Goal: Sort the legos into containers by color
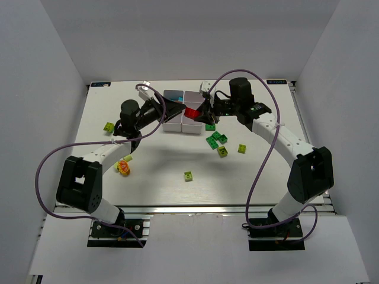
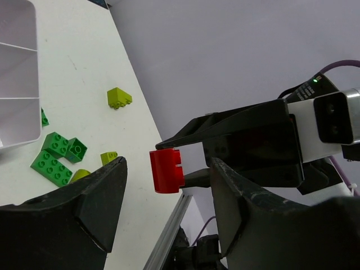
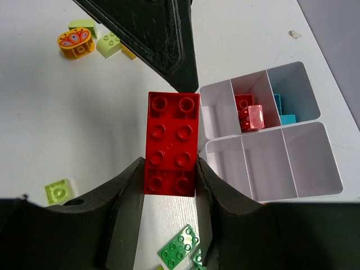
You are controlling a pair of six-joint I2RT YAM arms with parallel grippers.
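Note:
My right gripper is shut on a long red brick and holds it in the air just beside the white tray. In the top view the red brick hangs over the tray's right part. My left gripper is open, its fingers wide on either side of the red brick without touching it. One tray compartment holds red bricks, another light blue ones.
Dark green bricks and lime bricks lie right of the tray, one lime brick sits mid-table, another at the left. An orange and yellow piece lies by the left arm. A green plate lies under my right gripper.

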